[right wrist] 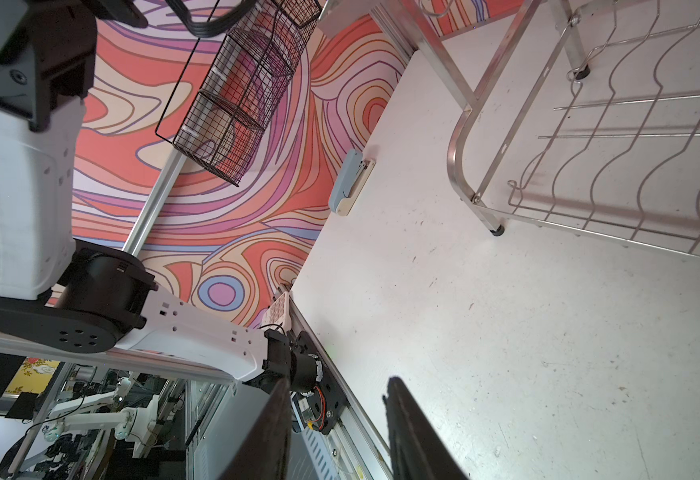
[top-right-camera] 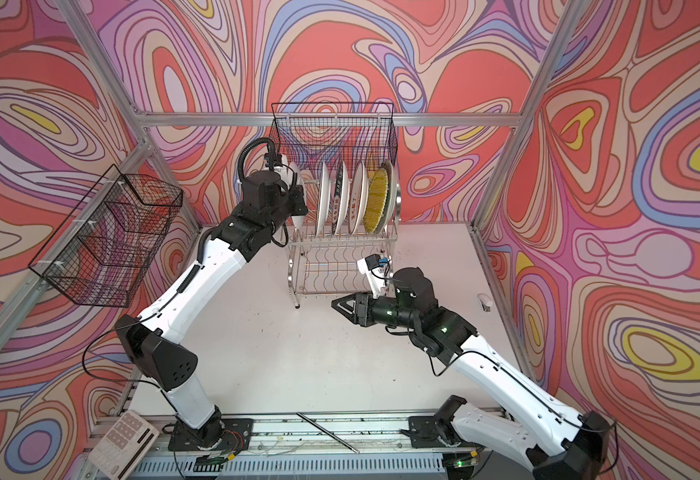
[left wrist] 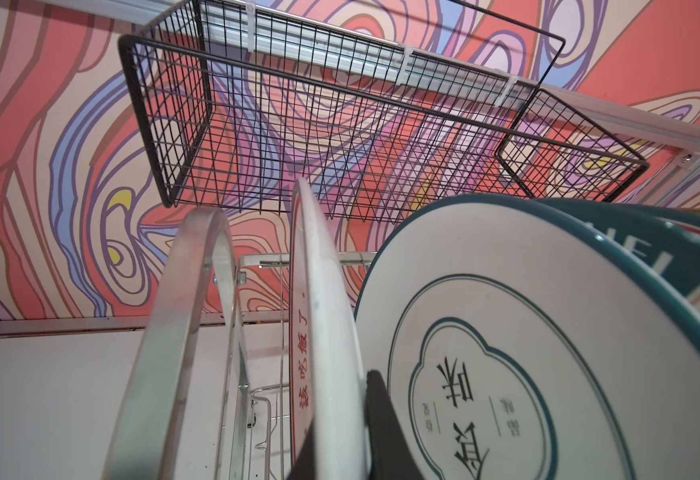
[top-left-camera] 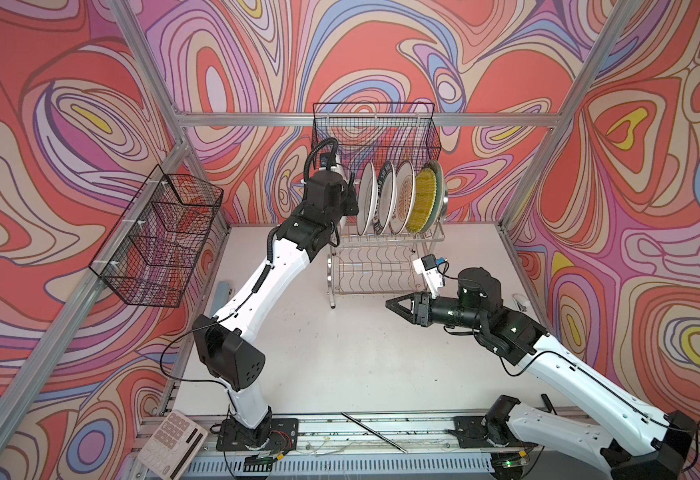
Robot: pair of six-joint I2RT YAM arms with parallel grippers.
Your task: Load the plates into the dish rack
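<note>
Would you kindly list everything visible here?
table: one, white, centre
dish rack: one, chrome, table's rear
plates: five, assorted, standing in upper tier
red-lettered plate: one, white, rack's left end
mesh baskets: two, black, back rail and left wall
stapler: one, pale blue, table's left edge
small object: one, white, table's right edge
keypad: one, white, front left
rod: one, silver, front rail
left end effector: one, black, shut on red-lettered plate
right end effector: one, black, open, before rack
</note>
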